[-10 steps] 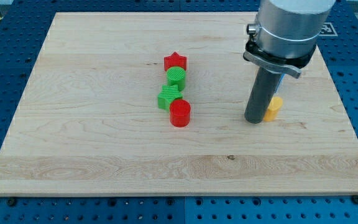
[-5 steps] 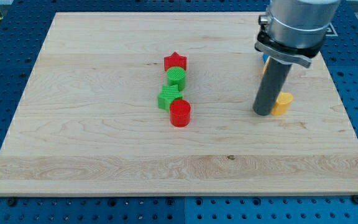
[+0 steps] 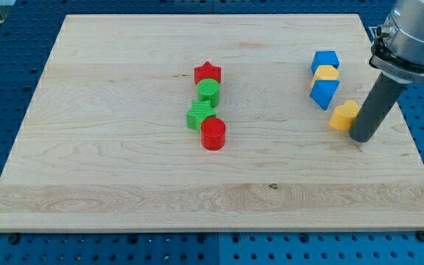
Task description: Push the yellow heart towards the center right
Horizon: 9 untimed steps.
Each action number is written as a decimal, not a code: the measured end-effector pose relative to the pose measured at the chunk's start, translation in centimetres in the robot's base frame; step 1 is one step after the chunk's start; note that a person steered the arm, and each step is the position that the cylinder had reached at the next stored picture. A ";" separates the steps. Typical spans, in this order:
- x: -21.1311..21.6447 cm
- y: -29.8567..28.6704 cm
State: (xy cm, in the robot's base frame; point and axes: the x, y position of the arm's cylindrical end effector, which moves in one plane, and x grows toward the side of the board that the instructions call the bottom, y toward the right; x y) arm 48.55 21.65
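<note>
One yellow heart [image 3: 344,115] sits at the board's [image 3: 124,177] center right, touching my tip [image 3: 363,138] on its right side. There is no claw, only the rod. Blue and yellow blocks stand just above-left of the heart.

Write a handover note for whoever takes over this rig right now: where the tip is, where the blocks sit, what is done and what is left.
My tip is down on the board, touching or almost touching the view's right side of the yellow heart; there is no hand.
The heart lies at the view's centre right, just below a stack-like column of blue cube, a second yellow block and another blue block.
Mid-board column, untouched: red star, green cylinder, green star, red cylinder.
Done: heart appears to be in the centre-right area.
Left: at most a small nudge; otherwise move the tip clear.
</note>
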 end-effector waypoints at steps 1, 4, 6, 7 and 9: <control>-0.3 0.0; -0.4 0.8; -2.2 2.1; -2.5 1.3; -2.3 1.0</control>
